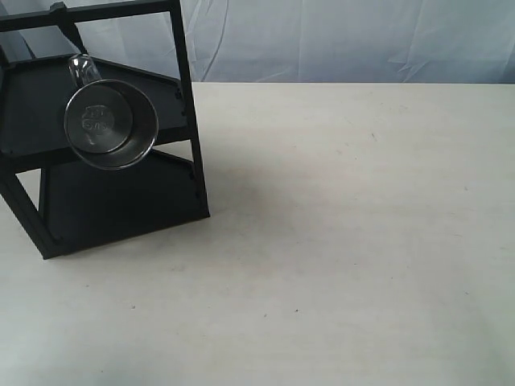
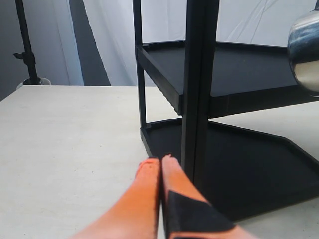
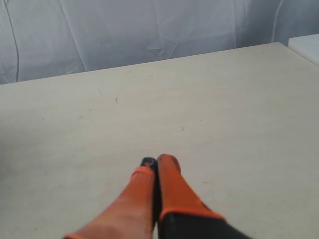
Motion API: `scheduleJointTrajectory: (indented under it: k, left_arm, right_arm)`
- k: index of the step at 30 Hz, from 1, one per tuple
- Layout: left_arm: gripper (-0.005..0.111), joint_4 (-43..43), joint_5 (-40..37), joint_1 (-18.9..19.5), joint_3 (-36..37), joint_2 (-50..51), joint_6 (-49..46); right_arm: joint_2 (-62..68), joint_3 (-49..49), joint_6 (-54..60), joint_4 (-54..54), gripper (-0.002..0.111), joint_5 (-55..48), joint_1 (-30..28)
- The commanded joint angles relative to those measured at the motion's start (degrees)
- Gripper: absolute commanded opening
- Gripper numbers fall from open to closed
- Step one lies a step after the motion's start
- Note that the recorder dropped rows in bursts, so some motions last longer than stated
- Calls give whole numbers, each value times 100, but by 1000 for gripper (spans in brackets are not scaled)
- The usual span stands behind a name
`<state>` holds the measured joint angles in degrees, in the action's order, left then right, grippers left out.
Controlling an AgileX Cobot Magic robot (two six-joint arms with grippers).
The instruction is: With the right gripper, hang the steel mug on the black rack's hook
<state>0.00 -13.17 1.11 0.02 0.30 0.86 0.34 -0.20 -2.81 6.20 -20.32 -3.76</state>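
The steel mug [image 1: 109, 123] hangs by its loop handle from the hook [image 1: 68, 28], a slanted peg on the top bar of the black rack [image 1: 121, 197] at the far left of the exterior view. Its open mouth faces the camera. An edge of the mug [image 2: 305, 52] shows in the left wrist view, beside the rack [image 2: 199, 89]. My left gripper [image 2: 160, 160] is shut and empty, close to a rack post. My right gripper [image 3: 157, 160] is shut and empty over bare table, with no mug or rack in its view. Neither arm shows in the exterior view.
The pale table [image 1: 354, 241] stretches right of the rack. A grey cloth backdrop [image 1: 338, 36] hangs behind the table's far edge. In the left wrist view a black stand [image 2: 25, 45] rises beyond the table.
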Motion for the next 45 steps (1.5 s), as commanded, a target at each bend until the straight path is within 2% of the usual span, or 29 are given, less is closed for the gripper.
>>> scheduleJointTrajectory:
  k: [1, 45]
  left_arm:
    - [2, 0, -6, -7, -2, -30, 10]
    - [2, 0, -6, -7, -2, -30, 10]
  right_arm:
    - [-34, 20, 23, -14, 0, 6, -19]
    - [-34, 20, 23, 94, 0, 6, -19]
